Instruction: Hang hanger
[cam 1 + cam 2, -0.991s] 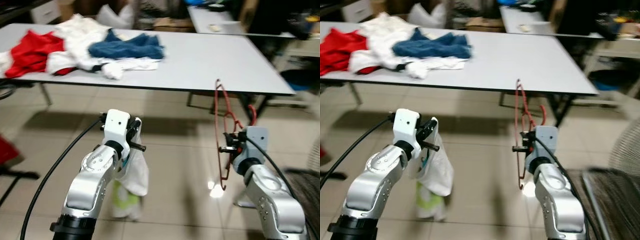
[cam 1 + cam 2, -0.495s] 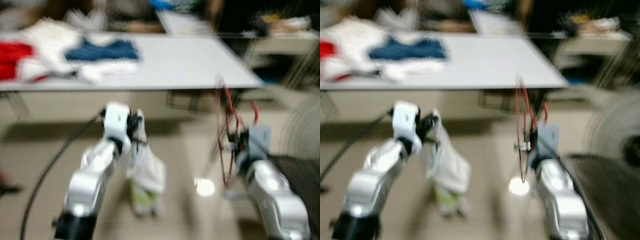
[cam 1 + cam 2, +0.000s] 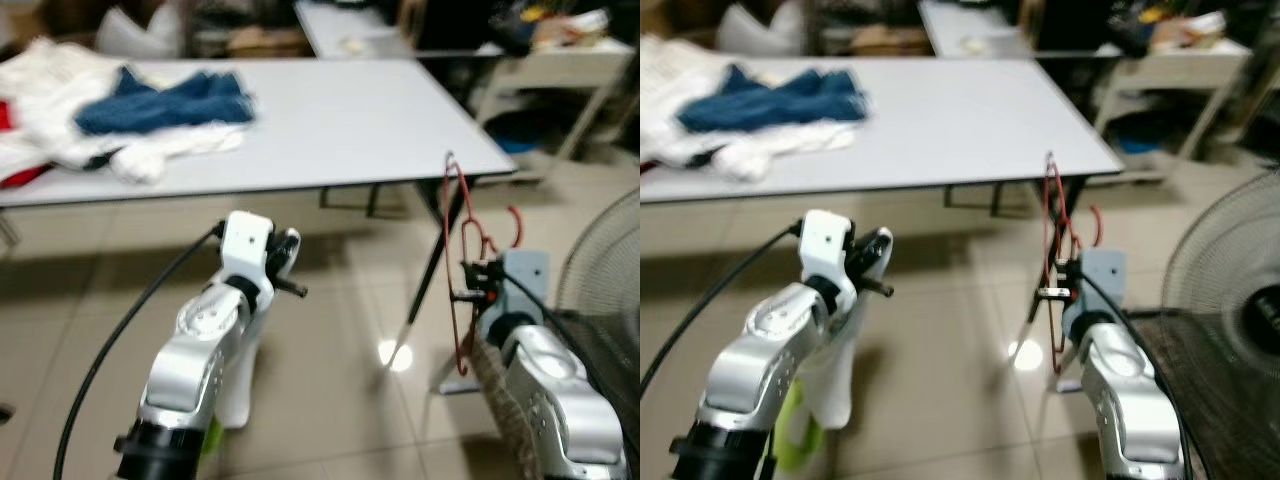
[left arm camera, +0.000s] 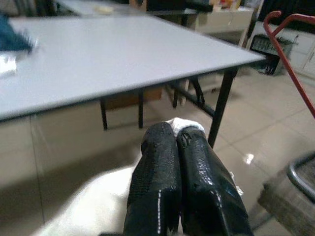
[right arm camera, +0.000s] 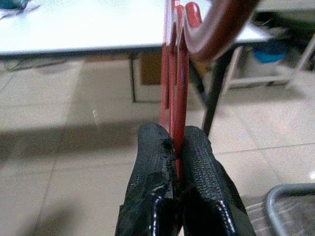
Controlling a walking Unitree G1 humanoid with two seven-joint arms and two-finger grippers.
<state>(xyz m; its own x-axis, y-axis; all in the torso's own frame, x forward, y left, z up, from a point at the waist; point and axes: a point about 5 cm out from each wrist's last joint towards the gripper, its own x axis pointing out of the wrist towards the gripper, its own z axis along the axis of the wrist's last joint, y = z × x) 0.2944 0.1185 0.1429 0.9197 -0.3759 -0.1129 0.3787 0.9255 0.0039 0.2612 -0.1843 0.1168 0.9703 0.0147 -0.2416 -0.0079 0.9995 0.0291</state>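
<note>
Right gripper [image 5: 173, 142]: clamped on the thin red wire hanger [image 3: 457, 262], held upright near the grey table's [image 3: 340, 120] corner.
Left gripper [image 4: 176, 135]: pinched on a white cloth garment [image 4: 93, 201] hanging below.
Table: blue and white clothes [image 3: 150, 110].

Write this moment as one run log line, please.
right gripper: shut on hanger | left gripper: shut on white cloth | ahead: table with clothes

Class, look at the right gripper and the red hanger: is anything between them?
Nothing visible. The right gripper is already shut on the red hanger, fingers pinching its wire directly. No rail or hook to hang it on can be made out.
</note>
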